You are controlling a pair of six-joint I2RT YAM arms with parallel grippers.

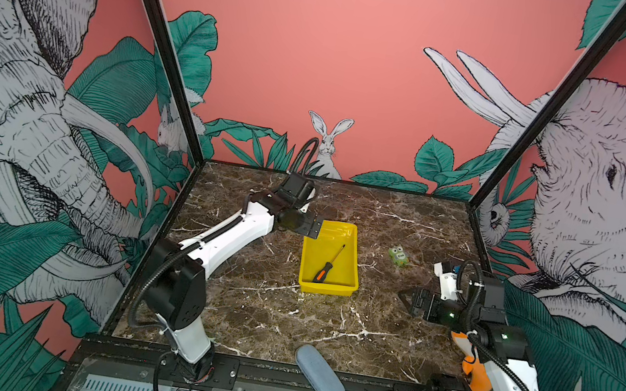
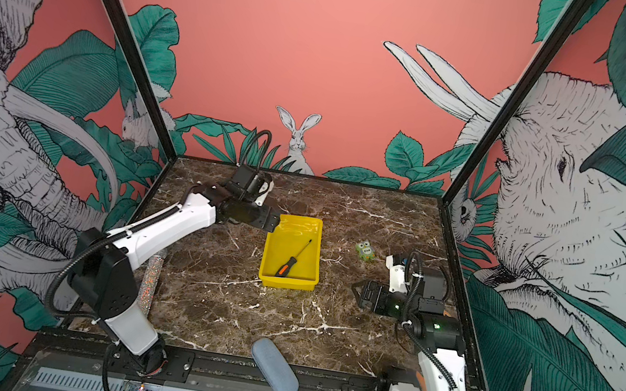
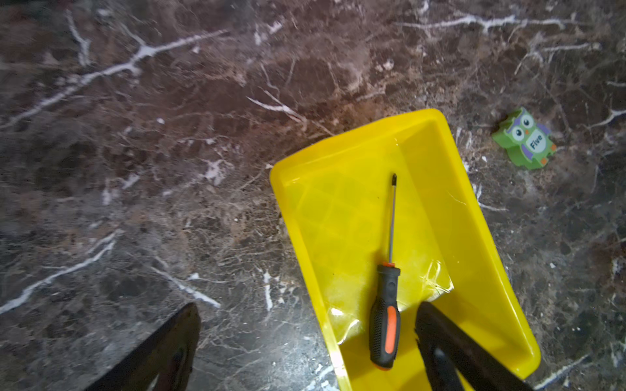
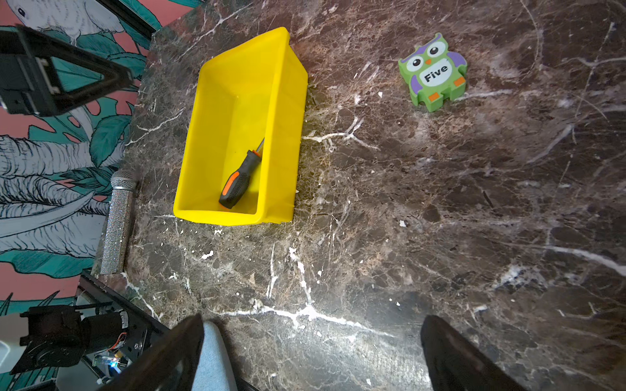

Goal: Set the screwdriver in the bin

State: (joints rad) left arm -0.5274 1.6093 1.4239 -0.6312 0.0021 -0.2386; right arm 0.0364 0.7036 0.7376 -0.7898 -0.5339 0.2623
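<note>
Risk: left gripper (image 1: 314, 228), jaws spread and empty, hangs at the bin's (image 1: 326, 289) far-left corner; pulling back low could clip the rim and shove it. Screwdriver (image 1: 328, 264) lies flat inside, long axis diagonal, handle near-left, tip far-right. Right gripper (image 1: 402, 296) spread, well right.

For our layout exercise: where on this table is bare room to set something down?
Bare marble lies between the bin, the blue case and the right gripper; also behind the owl block. Crowded: the bin's far-left corner, under the left gripper.
</note>
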